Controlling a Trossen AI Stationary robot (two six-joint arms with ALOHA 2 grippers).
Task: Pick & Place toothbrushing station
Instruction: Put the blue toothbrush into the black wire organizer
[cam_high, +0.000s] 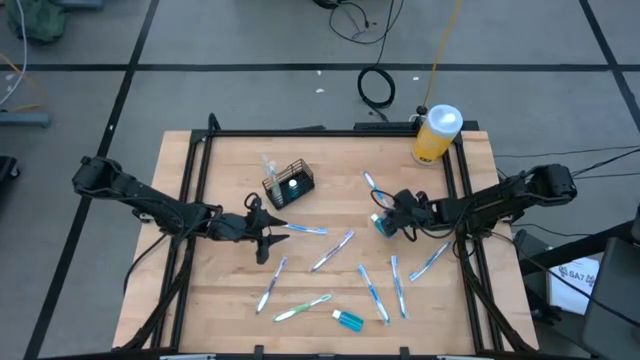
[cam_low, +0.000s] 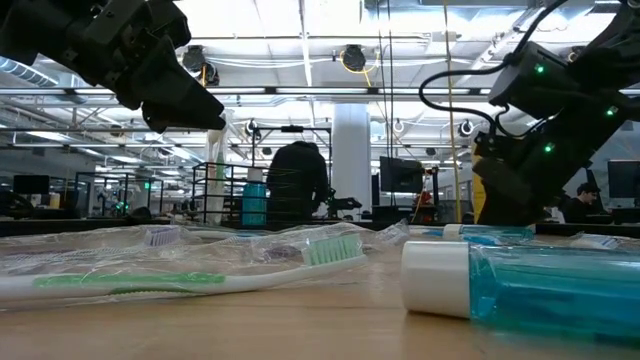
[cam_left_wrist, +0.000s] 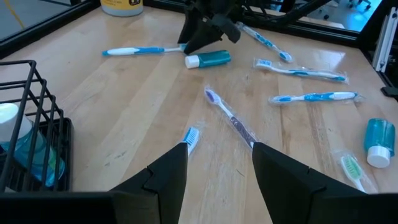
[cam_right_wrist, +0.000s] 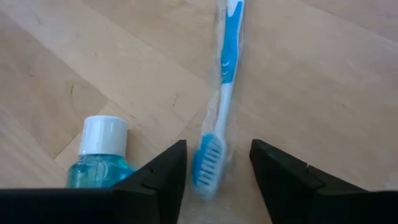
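Pickup underway: right gripper (cam_right_wrist: 217, 171), fingers spread, straddles a toothbrush (cam_right_wrist: 222, 106); next it likely pinches and lifts. Left gripper (cam_left_wrist: 219, 168) hangs open near the caddy (cam_high: 290, 184), mid-table.

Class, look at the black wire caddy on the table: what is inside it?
Inside the caddy stands a small blue bottle with a white cap, and a clear-wrapped item sticks up at one end. Whatever lies on the caddy's floor is hidden.

Looked like an industrial lab or open workshop floor: exposed ceiling trusses (cam_low: 300, 95) with strip lights, monitors (cam_low: 400, 175) on benches beyond the left claw (cam_low: 185, 105), cables (cam_high: 377, 87) loose on grey floor.
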